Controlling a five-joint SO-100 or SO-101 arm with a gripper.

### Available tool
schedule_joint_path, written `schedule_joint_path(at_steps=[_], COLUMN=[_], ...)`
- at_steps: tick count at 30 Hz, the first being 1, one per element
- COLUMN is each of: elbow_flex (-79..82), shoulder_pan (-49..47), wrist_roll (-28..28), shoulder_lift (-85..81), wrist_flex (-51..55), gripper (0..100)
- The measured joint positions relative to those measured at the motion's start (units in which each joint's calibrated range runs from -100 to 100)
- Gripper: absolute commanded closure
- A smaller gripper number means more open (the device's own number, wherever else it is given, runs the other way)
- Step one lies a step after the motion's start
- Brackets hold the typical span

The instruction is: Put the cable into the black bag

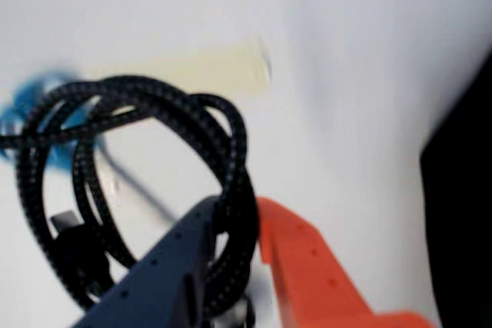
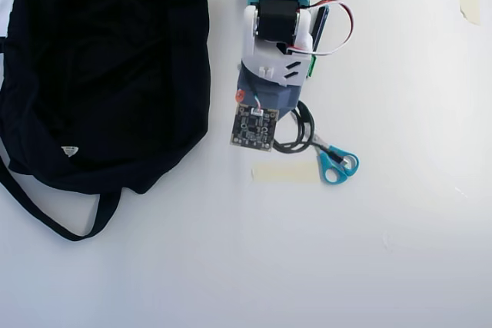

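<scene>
Two gripper fingers, one dark blue-grey plastic and one bright orange plastic, are filling the bottom of the wrist view, and the gripper (image 1: pixel 234 255) is clenching the coiled, braided black cable (image 1: pixel 138 124) between them. Strands of the coil are passing through the narrow gap between the fingers at lower centre, while the rest of the loop is spreading up and to the left of the frame. A small dark plug on the short loose end is showing blurred at lower left, inside the loop. Beyond the coil, a pale yellowish strip of tape (image 1: pixel 223 71) is lying on the white table (image 1: pixel 354 74) in the upper middle, and a blurred blue shape is peeking out at the left edge. A black mass is occupying the right edge of the wrist view.

From overhead, the white and teal arm (image 2: pixel 277 28) is reaching down from the top centre, its wrist circuit board covering the gripper. Part of the cable (image 2: pixel 304 132) is curving out just right of that board, held above the blue-handled scissors (image 2: pixel 337 164), with the tape strip (image 2: pixel 286 173) just below. Well apart from it, the large soft black fabric bag (image 2: pixel 100 67) is lying in the upper left, its strap looping toward the lower left and a small white tag showing on its lower part.
</scene>
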Motion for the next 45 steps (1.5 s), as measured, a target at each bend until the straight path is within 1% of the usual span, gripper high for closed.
schedule_joint_path(at_steps=[3,5,9,13,16,20,24,26,27,28,31,33,35,37,41,44,45], elbow_flex=[12.5,20.2,33.4,41.1,43.4,44.4,47.0,48.4,48.7,48.8,45.9,40.5,33.0,29.6,29.7,29.6,28.7], shoulder_pan=[0.0,1.2,6.9,11.3,17.3,26.9,35.1,39.5,43.9,46.0,52.0,53.6,58.7,59.4,59.5,58.6,57.2], wrist_roll=[-0.4,-1.9,-4.4,-5.2,-6.2,-6.9,-8.1,-7.9,-7.2,-6.3,-3.4,-2.6,-0.4,0.3,0.2,-0.1,-0.5], shoulder_lift=[-9.1,-15.6,-28.6,-38.6,-42.6,-42.8,-42.8,-42.5,-41.3,-39.8,-28.3,-20.6,-12.7,-12.4,-12.3,-12.3,-12.4], wrist_flex=[0.0,0.0,0.0,0.0,0.0,-1.9,-11.1,-16.7,-19.6,-21.6,-30.1,-31.1,-31.8,-31.8,-31.1,-29.6,-27.1], gripper=[98,98,98,98,98,98,98,98,98,98,98,98,97,97,80,76,76])
